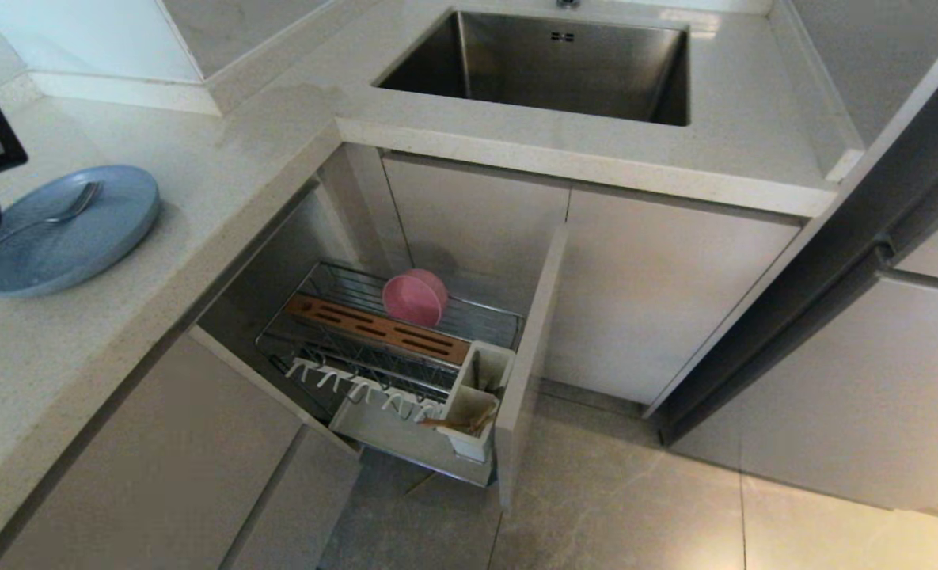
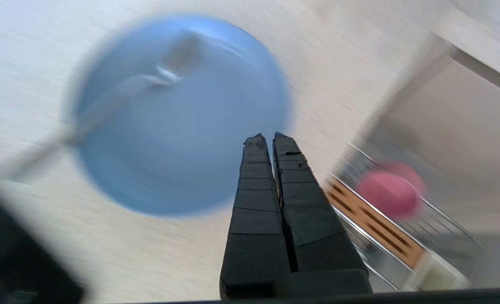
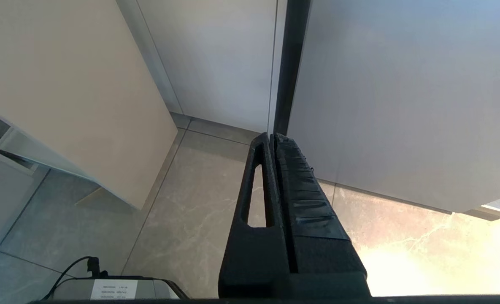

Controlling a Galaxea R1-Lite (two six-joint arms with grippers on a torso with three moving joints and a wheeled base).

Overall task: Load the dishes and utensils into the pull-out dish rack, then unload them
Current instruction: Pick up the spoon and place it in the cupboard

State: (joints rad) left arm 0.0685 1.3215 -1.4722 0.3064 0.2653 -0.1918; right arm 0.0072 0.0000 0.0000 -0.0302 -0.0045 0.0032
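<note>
Light-blue plate (image 1: 65,229) flat on the pale countertop (image 1: 223,174), left of the sink corner. Silver fork (image 1: 57,215) lying across it, tined end on the plate, handle running out past the rim toward the left edge of the head view. Just beside that, part of the left arm's black hardware poking into frame.

Left gripper (image 2: 271,137) up above the counter, fingers pressed together, nothing between them. From its wrist view, tips hanging over the near rim of the plate (image 2: 178,118), fork (image 2: 148,82) a blurred streak across the blue. Not touching either, as far as can be made out.

Down below, pull-out dish rack (image 1: 393,348) drawn out of the cabinet, beige front panel (image 1: 528,364) standing open at the right. Pink bowl (image 1: 415,298) tipped up on edge at the back of the wire basket, just behind the slotted wooden strip (image 1: 377,328). White prongs (image 1: 358,388) along the front, bare. White utensil cup (image 1: 476,396) at the front right corner, wooden chopsticks (image 1: 457,423) resting in it, ends leaning out. Same bowl (image 2: 387,192) and strip visible past the left fingers.

Steel sink (image 1: 548,67) at top.

Right gripper (image 3: 273,136) parked low, pointing at the tiled floor (image 3: 182,219) by the cabinet doors, fingers closed flat, holding nothing.
</note>
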